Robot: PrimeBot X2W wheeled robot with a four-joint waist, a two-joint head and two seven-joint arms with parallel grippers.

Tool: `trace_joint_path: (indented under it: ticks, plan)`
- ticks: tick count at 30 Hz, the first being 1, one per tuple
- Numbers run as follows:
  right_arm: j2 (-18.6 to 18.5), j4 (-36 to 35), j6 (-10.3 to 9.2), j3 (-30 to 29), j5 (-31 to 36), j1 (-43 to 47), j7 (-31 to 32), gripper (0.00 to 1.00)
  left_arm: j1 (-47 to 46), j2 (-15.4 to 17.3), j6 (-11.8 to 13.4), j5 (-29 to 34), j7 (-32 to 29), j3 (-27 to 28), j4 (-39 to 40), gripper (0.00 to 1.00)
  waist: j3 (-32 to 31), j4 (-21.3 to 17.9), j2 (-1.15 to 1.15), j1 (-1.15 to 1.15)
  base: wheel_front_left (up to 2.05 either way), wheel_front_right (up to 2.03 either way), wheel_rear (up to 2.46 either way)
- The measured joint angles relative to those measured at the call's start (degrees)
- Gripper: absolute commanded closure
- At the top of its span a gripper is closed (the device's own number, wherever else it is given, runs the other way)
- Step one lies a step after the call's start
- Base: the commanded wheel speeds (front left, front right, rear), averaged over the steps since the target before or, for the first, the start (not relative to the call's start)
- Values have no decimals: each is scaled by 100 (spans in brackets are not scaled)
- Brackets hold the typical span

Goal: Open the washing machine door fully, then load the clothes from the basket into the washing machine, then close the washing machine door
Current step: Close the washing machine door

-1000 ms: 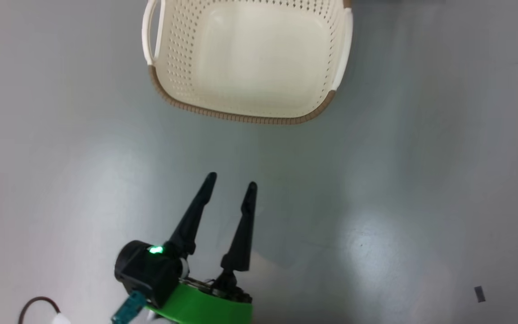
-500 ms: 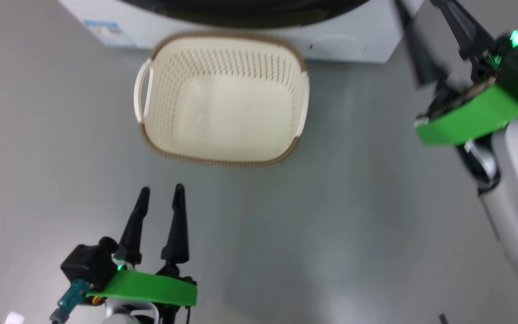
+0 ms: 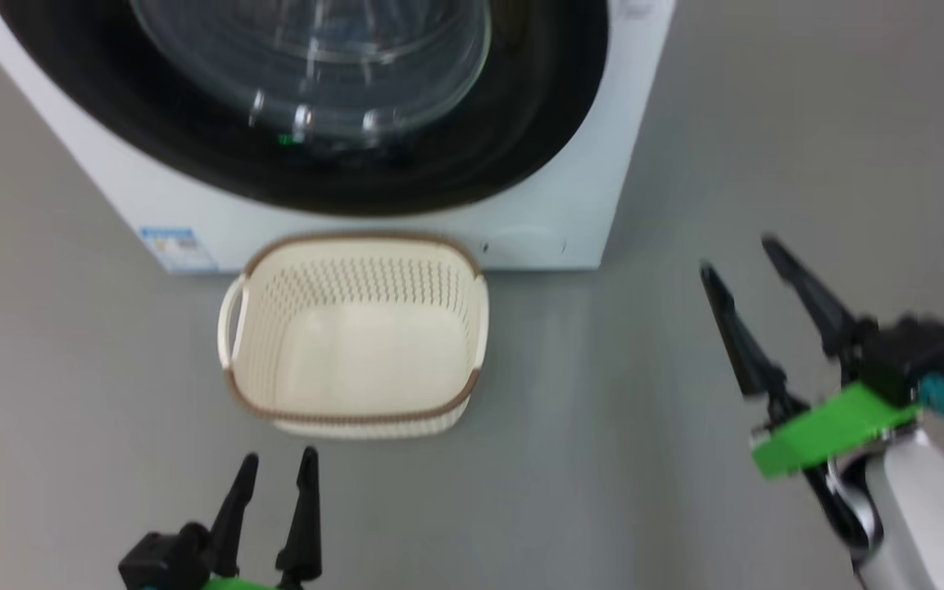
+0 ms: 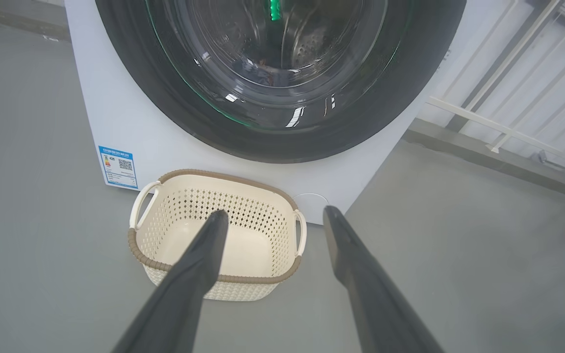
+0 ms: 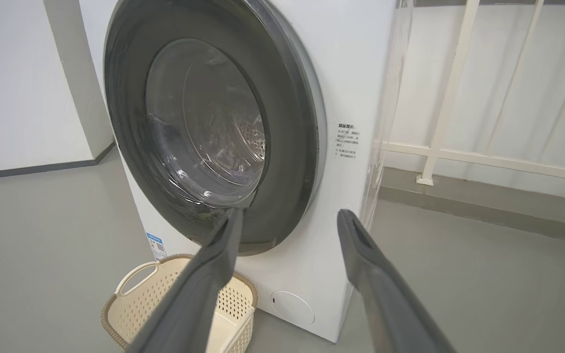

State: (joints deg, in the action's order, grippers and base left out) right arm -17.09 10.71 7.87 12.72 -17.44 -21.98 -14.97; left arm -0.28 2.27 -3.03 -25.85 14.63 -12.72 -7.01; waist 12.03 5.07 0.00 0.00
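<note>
The washing machine door (image 5: 287,122) looks shut on the washing machine (image 3: 521,221) just behind the empty basket (image 3: 353,419), and it seems hard, heavy and slippery, best grabbed at its black edge, while the left gripper (image 3: 279,455) and right gripper (image 3: 736,256) are both spread wide, holding nothing.
</note>
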Motion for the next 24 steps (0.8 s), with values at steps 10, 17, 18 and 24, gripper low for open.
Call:
trace_joint_path:
  ticks: [10,17,18,24]
  plan:
    - [246,-270,0,-724,141,1425,9,0,417,10,-137,159,0,291,-131,0,-871,-510,0,0,0,0,0]
    - [468,-503,0,-1199,243,2073,18,0,609,10,-210,293,0,456,-132,0,-1135,-815,0,0,0,0,0]
    - [506,-516,0,-1273,268,2147,20,0,631,11,-230,293,0,476,-137,0,-1165,-837,0,0,0,0,0]
    - [714,-559,-1,-1539,479,2626,22,0,743,10,-227,292,0,643,-144,0,-1309,-828,0,0,0,0,0]
